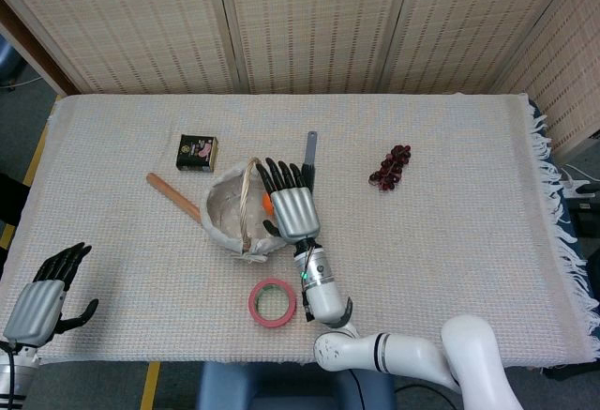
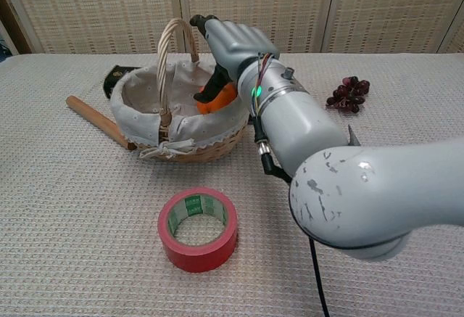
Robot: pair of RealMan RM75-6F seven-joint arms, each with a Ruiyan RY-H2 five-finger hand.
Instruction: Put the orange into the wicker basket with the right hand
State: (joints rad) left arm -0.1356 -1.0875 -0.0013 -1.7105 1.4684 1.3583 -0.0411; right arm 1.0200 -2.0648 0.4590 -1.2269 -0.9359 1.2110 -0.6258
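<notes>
The orange [image 1: 267,203] [image 2: 220,99] lies inside the wicker basket [image 1: 220,227] [image 2: 181,146], against its right wall, mostly hidden by my hand. My right hand [image 1: 289,202] [image 2: 232,41] hovers over the basket's right side with fingers stretched out and spread; its thumb is down beside the orange, and no grip shows. The basket has a white cloth lining and an upright handle. My left hand [image 1: 42,296] rests at the near left corner of the table, fingers apart and holding nothing.
A red tape roll [image 1: 273,301] [image 2: 198,228] sits in front of the basket. A wooden stick [image 1: 173,197] and a dark box [image 1: 197,152] lie to its left. A grey tool [image 1: 309,152] lies just behind my right hand, with grapes [image 1: 390,166] further right.
</notes>
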